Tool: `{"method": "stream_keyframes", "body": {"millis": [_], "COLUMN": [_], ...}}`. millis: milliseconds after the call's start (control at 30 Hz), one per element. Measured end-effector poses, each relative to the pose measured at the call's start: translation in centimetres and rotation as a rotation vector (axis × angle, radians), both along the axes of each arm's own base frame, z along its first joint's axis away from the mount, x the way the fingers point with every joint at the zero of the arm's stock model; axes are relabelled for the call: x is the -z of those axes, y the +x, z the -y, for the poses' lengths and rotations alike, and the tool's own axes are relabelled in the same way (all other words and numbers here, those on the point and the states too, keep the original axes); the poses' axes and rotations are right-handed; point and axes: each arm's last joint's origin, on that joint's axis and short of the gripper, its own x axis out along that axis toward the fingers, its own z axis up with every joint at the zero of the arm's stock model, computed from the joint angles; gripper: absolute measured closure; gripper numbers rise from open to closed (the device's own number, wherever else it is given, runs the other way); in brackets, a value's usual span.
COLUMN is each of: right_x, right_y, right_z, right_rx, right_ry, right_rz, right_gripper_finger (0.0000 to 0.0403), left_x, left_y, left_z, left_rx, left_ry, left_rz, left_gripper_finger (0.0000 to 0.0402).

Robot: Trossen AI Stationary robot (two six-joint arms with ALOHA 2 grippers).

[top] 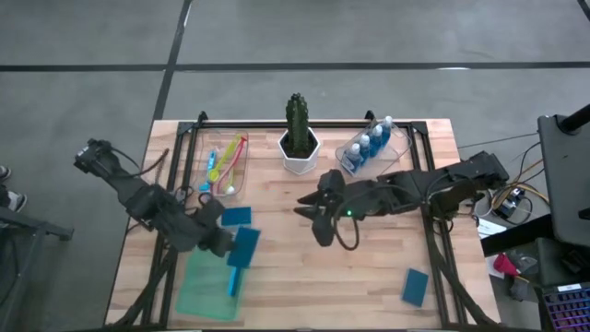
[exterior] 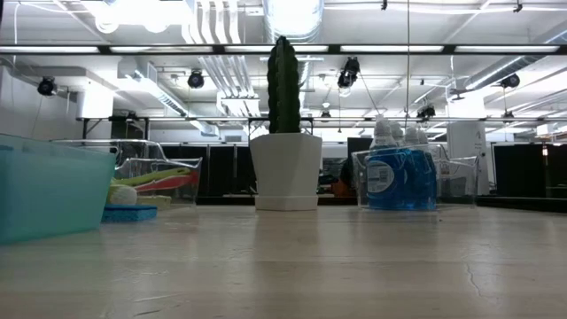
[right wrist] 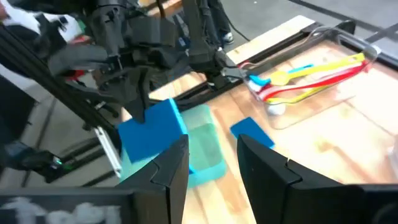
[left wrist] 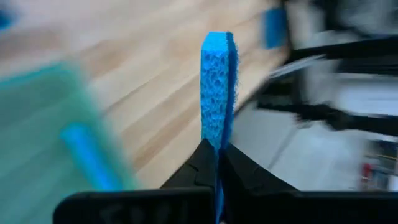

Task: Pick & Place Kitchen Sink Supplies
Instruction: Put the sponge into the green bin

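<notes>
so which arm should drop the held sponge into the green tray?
Left. The left gripper is already shut on a sponge, right above the green tray's far end. The right gripper is open and empty at mid-table, near the cactus.

The held sponge (left wrist: 217, 87) is bright blue with a pitted face; two more sponges (top: 237, 216) (top: 416, 287) are teal-blue. The tray (top: 198, 290) is translucent green. Brushes (right wrist: 311, 78) — yellow, pink, blue. Bottles (exterior: 400, 177) are blue, pale-capped; the cactus (top: 296, 115) is green in a white pot (exterior: 285, 173).
</notes>
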Motion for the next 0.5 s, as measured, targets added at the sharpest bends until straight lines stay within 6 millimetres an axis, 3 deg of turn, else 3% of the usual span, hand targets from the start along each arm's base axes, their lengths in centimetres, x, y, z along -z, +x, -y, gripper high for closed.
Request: {"method": "stream_keyframes", "body": {"millis": [300, 500], "right_x": [0.2, 0.4], "right_y": [-0.5, -0.5], "right_z": [0.2, 0.8], "right_rx": [-0.036, -0.047], "right_ry": [-0.092, -0.153], "right_rz": [-0.06, -0.087], "right_gripper_finger": [0.0283, 0.0294], "left_x": [3.2, 5.9], "left_y": [-2.1, -1.2], "left_z": [2.7, 4.7], "left_rx": [-0.135, -0.148], "left_ry": [-0.129, -0.058], "left_rz": [-0.454, -0.646], "left_gripper_finger": [0.0392, 0.0395]}}
